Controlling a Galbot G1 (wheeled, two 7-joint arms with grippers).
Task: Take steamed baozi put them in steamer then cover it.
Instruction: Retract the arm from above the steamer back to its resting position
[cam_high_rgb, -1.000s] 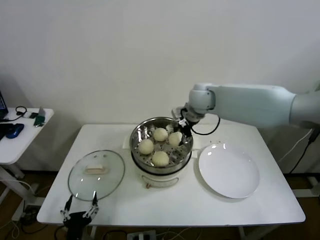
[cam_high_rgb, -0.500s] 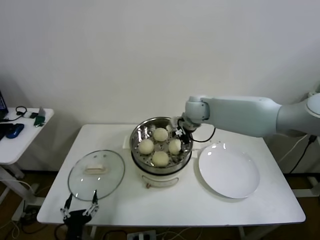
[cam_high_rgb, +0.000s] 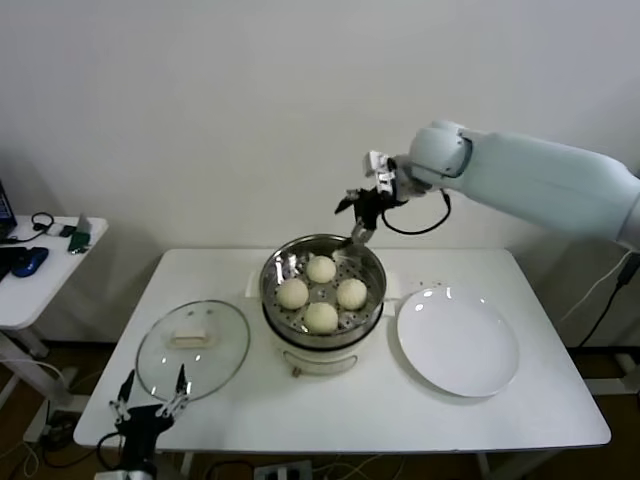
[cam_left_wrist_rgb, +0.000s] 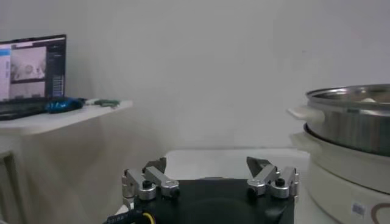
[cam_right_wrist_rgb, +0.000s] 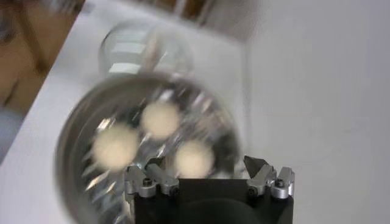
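Observation:
Four steamed baozi (cam_high_rgb: 321, 292) lie on the perforated tray inside the steamer (cam_high_rgb: 322, 333) at the table's centre. Three of them show in the right wrist view (cam_right_wrist_rgb: 159, 119). My right gripper (cam_high_rgb: 357, 215) is open and empty, raised above the steamer's far rim. The cover (cam_high_rgb: 193, 348), clear glass with a cream handle, lies flat on the table left of the steamer. My left gripper (cam_high_rgb: 148, 398) is open and empty, low at the table's front left edge, just in front of the cover. The steamer's side shows in the left wrist view (cam_left_wrist_rgb: 350, 131).
An empty white plate (cam_high_rgb: 458, 341) lies right of the steamer. A small side table (cam_high_rgb: 40, 265) with a mouse and headphones stands far left. A white wall is close behind the table.
My right gripper has let go of the fourth baozi in the steamer and risen up and back, above the far rim. My left gripper has shifted slightly left.

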